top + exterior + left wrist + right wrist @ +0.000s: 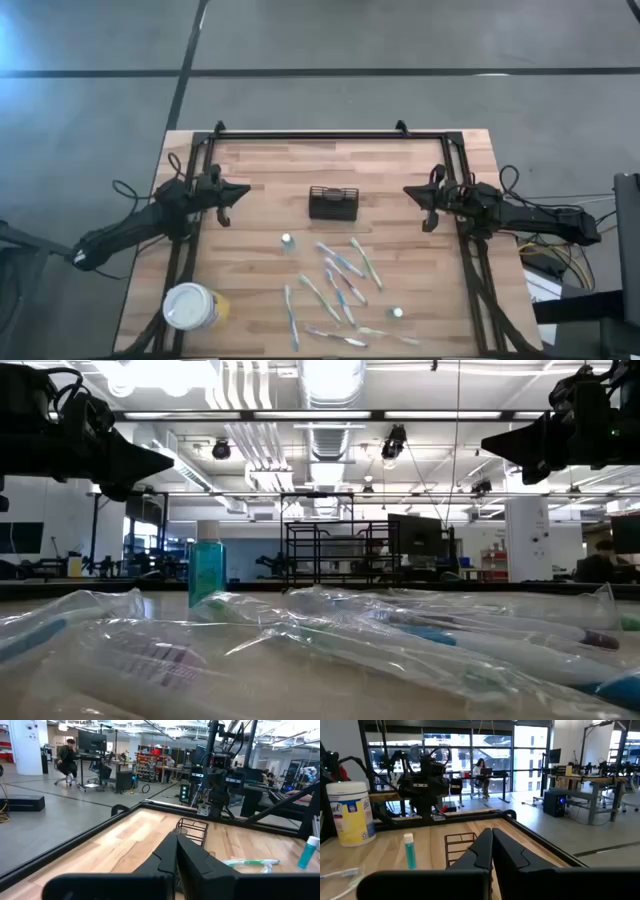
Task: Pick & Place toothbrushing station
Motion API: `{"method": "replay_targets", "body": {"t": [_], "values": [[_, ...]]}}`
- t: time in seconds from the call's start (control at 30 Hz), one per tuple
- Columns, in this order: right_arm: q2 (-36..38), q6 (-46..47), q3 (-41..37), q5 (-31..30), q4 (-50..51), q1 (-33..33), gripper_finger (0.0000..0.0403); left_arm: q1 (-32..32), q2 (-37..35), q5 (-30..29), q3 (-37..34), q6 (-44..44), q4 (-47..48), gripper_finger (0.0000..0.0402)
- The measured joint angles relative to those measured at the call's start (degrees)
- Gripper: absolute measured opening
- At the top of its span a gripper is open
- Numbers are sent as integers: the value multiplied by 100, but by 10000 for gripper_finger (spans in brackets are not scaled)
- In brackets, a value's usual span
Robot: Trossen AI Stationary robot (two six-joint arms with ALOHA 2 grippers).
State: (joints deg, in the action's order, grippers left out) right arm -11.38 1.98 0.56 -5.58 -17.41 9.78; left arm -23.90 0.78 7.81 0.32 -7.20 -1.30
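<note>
The toothbrushing station (333,203), a small black slatted holder, stands on its base at the middle of the wooden table; it also shows in the left wrist view (193,829) and the right wrist view (460,847). My left gripper (228,199) hovers shut to the holder's left, above the table. My right gripper (424,203) hovers shut to the holder's right. Several wrapped toothbrushes (340,285) lie on the table nearer the front edge.
A round white-lidded yellow cup (192,307) stands at the front left. Two small teal tubes (287,241) (397,313) stand among the toothbrushes. A black frame (330,135) runs along the table's far and side edges. People sit at desks in the room beyond.
</note>
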Motion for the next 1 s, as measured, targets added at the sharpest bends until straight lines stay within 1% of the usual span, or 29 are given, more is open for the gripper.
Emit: {"method": "replay_targets", "body": {"t": [1.0], "values": [[-11, -46, 0, -2, 7, 0, 8, 0, 2, 0, 0, -44, -17, 14]]}}
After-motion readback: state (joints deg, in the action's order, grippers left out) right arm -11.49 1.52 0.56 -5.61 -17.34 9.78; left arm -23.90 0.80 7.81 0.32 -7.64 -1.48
